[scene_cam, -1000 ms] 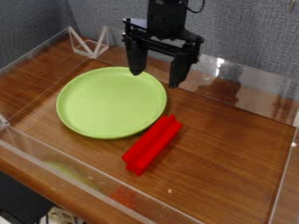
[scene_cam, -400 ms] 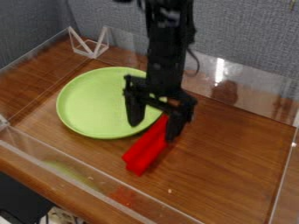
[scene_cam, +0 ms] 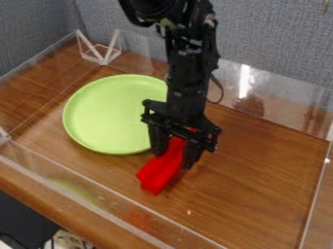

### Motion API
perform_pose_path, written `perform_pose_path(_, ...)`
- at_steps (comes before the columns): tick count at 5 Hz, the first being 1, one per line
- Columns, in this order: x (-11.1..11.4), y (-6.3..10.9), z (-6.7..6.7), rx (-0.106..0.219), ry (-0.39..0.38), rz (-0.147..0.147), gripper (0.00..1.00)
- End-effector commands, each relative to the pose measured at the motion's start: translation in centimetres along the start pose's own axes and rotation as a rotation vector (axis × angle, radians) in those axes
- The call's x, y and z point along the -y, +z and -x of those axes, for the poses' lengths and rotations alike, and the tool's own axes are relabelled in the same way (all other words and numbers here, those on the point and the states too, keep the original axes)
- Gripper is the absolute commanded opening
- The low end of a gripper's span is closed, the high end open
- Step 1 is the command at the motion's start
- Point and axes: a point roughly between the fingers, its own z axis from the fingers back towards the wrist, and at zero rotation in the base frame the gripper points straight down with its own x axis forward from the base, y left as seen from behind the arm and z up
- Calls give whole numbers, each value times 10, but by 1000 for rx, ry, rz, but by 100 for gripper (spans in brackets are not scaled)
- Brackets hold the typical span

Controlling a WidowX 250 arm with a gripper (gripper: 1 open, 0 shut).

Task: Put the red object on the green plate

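The red object (scene_cam: pixel 159 174), a bright red bar, lies on the wooden table just right of the green plate (scene_cam: pixel 107 112), pointing toward the front left. My gripper (scene_cam: pixel 177 152) points straight down over the bar's far end. One finger stands on each side of the bar, and the fingertips (scene_cam: pixel 196 160) reach down near the table. The jaws stand narrower than before, close to the bar's sides. I cannot tell whether they press on it. The far half of the bar is partly hidden behind the fingers. The plate holds nothing.
A clear plastic wall (scene_cam: pixel 78 185) rings the table on all sides. A small white wire stand (scene_cam: pixel 99 45) sits at the back left corner, beyond the plate.
The gripper came down from above the plate's far edge to table level, astride the red bar's far end. Its jaws have narrowed around the bar. The bar has not moved.
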Motion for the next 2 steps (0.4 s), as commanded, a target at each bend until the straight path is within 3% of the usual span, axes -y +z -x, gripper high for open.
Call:
perform_pose_path(1,6,5,0,45,-22,4,0)
perform_pose_path(2,10,7,2,65,-17,9,100)
